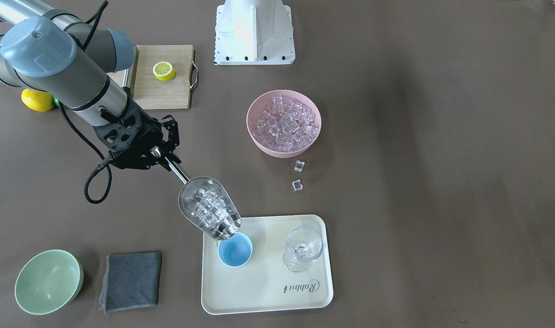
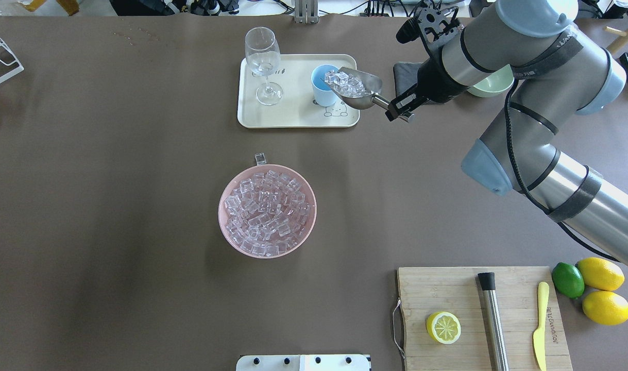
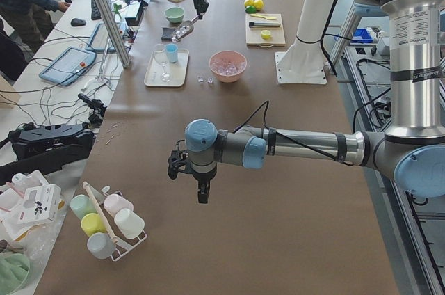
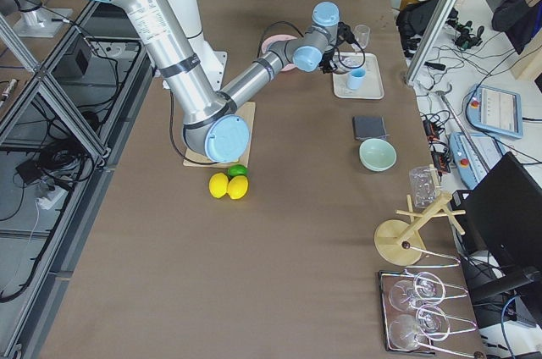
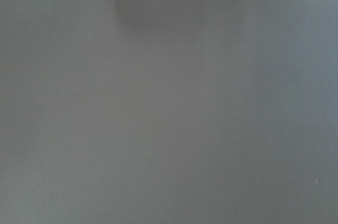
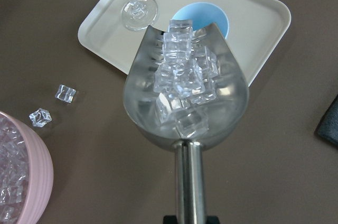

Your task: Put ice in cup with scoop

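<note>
right wrist-mounted view tells the story: the scoop (image 6: 140,102) is loaded, ice (image 6: 182,81) heaped in its trough, and the open lip hangs right over the near rim of the light-blue cup (image 6: 209,16). the right end effector (image 1: 162,154) is clenched on the rod handle, and the handle's long axis runs straight from that grip out to the cup, which stands on the cream tray (image 1: 259,291) by the tabletop's edge opposite the robot. so the cup lies dead ahead, just below the lip, and looks empty; tipping forward along that line seems the call. the left end effector (image 3: 201,196) hangs well apart toward the tabletop's left end, released or clenched i cannot tell. a stray cube (image 1: 299,166) lies beside the pink bowl (image 1: 277,153).
</note>
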You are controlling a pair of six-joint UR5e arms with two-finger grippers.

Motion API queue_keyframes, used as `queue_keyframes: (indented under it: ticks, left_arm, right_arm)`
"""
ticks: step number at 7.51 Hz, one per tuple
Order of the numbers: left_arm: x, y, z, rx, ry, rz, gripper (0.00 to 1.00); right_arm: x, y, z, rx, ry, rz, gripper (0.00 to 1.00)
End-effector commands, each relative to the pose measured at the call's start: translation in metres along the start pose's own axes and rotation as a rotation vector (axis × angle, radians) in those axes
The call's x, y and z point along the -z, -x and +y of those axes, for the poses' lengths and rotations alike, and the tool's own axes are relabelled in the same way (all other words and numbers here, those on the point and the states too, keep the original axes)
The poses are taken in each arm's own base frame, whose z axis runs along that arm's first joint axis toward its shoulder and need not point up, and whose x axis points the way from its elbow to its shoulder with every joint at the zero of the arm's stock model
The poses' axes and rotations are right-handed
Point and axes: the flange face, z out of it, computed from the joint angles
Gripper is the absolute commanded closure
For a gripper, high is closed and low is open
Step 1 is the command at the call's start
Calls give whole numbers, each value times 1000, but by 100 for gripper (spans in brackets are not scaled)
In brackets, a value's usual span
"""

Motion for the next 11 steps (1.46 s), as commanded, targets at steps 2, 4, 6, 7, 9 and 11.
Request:
queue_keyframes:
  ticks: [2,4,6,7,9,11]
  left_arm:
    - [0,-9,-3,68,-14,14,2]
    - [0,-8,-5,65,-24,-13,2]
    - [-1,-11,-6,58,-23,-12,2]
    - [-3,-13,-6,22,-18,-13,2]
    - [-1,-13,-6,-31,-21,-13,2]
    - [1,-15,-6,-35,-24,-12,2]
  right_arm:
    - [-4,-3,1,-4,26,5,100]
    - [-8,-5,1,-11,39,-2,100]
    - [-10,-5,-4,-26,65,7,100]
    - [-9,-4,-7,-30,78,13,100]
    - [-6,2,-17,-40,86,19,100]
    - [-4,0,-24,-50,88,23,100]
